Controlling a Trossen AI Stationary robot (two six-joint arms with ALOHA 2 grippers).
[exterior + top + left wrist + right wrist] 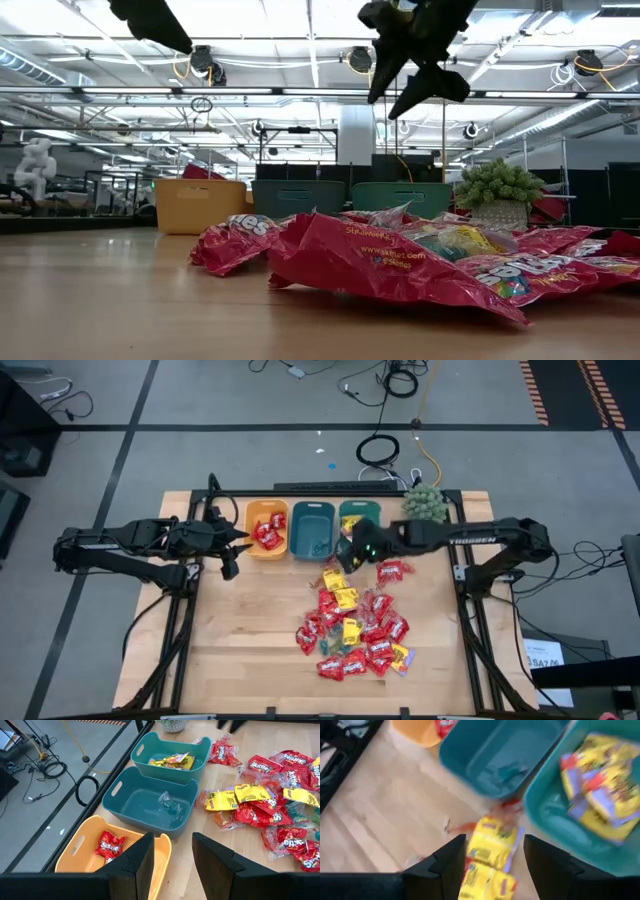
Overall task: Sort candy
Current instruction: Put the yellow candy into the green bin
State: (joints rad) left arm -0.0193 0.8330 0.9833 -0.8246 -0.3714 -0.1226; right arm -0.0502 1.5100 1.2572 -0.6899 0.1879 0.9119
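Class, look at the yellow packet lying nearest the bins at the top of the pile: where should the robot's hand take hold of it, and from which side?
Probably from above, across its narrow width near the middle. The yellow packet lies partly on other wrappers. The part-open right hand is still moving, well above it.
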